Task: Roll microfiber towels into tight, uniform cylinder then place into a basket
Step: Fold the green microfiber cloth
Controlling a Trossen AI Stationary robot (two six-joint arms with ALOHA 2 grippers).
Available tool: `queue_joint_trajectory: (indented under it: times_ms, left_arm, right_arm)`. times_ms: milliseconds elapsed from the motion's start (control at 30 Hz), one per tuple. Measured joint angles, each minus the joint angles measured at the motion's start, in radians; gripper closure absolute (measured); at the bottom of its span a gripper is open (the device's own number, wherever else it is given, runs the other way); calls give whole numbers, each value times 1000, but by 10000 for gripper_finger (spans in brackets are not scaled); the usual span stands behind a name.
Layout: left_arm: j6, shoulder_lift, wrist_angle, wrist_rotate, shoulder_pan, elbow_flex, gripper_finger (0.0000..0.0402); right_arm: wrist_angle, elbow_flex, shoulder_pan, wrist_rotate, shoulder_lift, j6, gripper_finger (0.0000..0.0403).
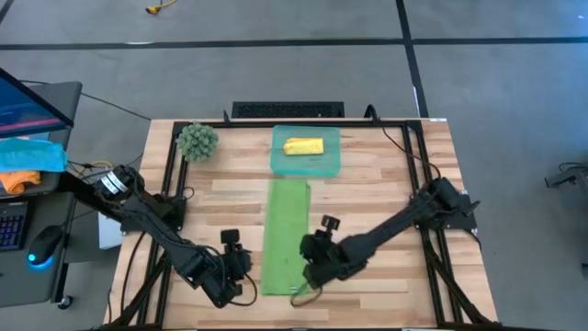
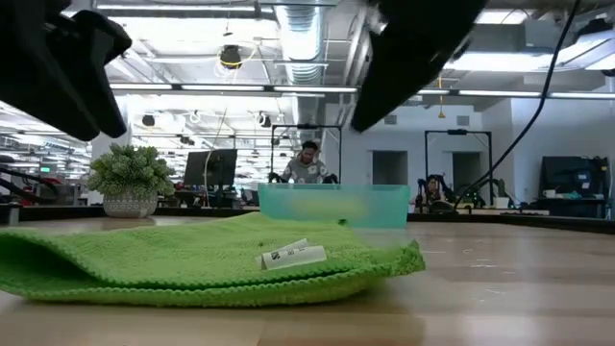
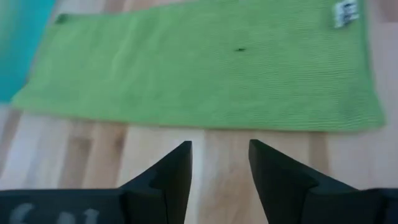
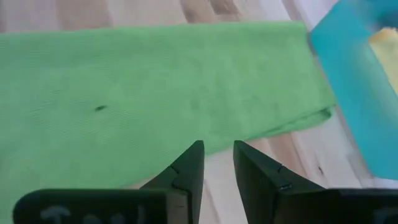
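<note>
Your green towel (image 1: 286, 234) lies folded lengthwise, long axis pointing at the basket (image 1: 306, 164); both grippers' jaws stand narrowly parted, empty.

There are two towels, one green (image 1: 286, 234) and one yellow (image 1: 303, 146), one basket (image 1: 331, 164), one potted plant (image 1: 197, 141) and two grippers.

Grey concrete floor (image 1: 276, 69) with dark lines; open workshop hall, ceiling strip lights (image 2: 221, 89), exposed ductwork (image 2: 296, 38).
</note>
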Motion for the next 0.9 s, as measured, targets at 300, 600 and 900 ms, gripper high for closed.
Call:
queue_joint_trajectory:
  times_ms: [300,600,900]
  left_arm:
    - [122,19,151,12,-10,2,250]
    - [184,18,176,15,-13,6,250]
    - [227,18,192,16,-10,6,251]
  right_arm:
    - [-140,-12,107,50,-4,119,291]
    - [-359,-48,176,162,-75,367,320]
    - [-101,-318,168,145,-255,429,355]
